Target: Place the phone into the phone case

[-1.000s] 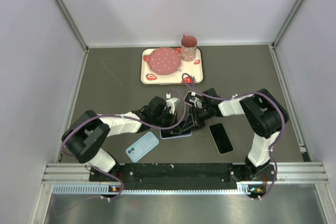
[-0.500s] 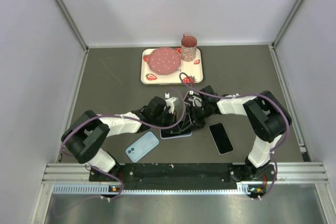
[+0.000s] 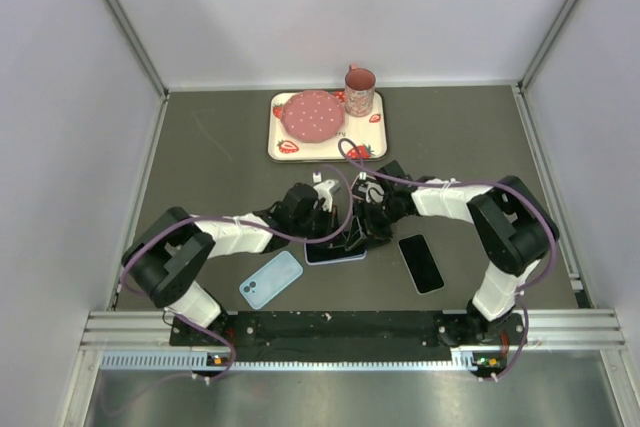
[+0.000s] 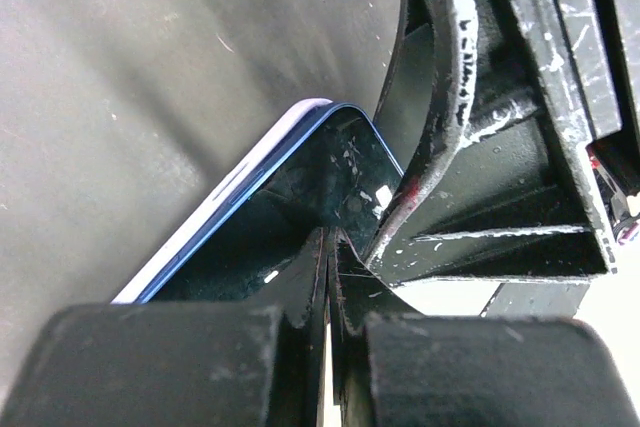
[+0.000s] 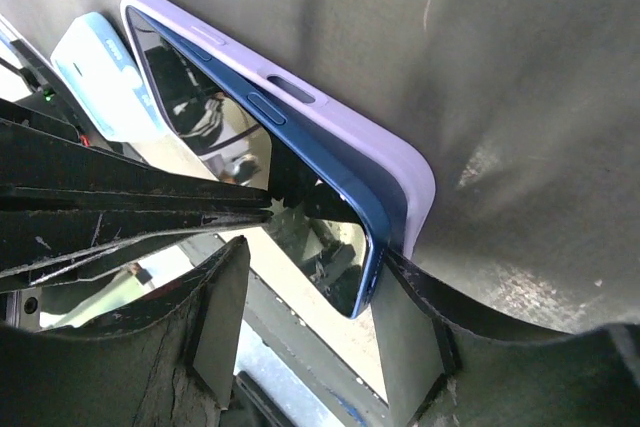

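A dark blue phone lies partly seated in a lilac case, its near edge still raised above the case rim. In the top view the pair lies between both grippers. My left gripper is shut, and its tips press on the phone's glass. My right gripper is open around the phone's corner, with one finger against the phone's end. From above, the left gripper and the right gripper almost touch.
A light blue case lies at the front left and also shows in the right wrist view. A black phone lies at the front right. A strawberry tray with a pink plate and a mug stands at the back.
Both grippers stay at the phone. The right wrist has shifted slightly left and back, and the left wrist has edged back a little.
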`<state>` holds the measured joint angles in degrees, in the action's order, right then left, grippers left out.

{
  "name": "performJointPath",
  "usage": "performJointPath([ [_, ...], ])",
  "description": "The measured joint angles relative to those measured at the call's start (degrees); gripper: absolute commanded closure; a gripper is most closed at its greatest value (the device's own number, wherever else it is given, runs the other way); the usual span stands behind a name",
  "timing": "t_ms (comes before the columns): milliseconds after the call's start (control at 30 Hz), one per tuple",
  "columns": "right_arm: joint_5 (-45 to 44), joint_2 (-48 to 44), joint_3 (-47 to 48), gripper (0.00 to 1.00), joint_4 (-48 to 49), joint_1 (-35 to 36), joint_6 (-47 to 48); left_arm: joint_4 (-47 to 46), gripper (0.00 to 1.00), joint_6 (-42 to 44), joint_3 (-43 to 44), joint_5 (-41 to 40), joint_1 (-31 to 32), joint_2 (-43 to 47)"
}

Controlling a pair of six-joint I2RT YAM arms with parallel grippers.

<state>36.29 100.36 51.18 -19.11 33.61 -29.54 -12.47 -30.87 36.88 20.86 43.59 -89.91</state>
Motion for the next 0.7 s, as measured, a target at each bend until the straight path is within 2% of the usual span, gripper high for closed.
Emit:
performJointPath([
  [333, -3.5, -1.1, 1.5, 0.41, -4.3, 0.3, 1.0, -1.5, 1.00, -0.8, 0.1, -0.5, 0.0, -1.6],
  [700, -4.9, -2.5, 1.5, 0.41, -5.0, 0.4, 2.3, -3.7, 1.00, -1.3, -0.3, -0.6, 0.0, -2.3],
])
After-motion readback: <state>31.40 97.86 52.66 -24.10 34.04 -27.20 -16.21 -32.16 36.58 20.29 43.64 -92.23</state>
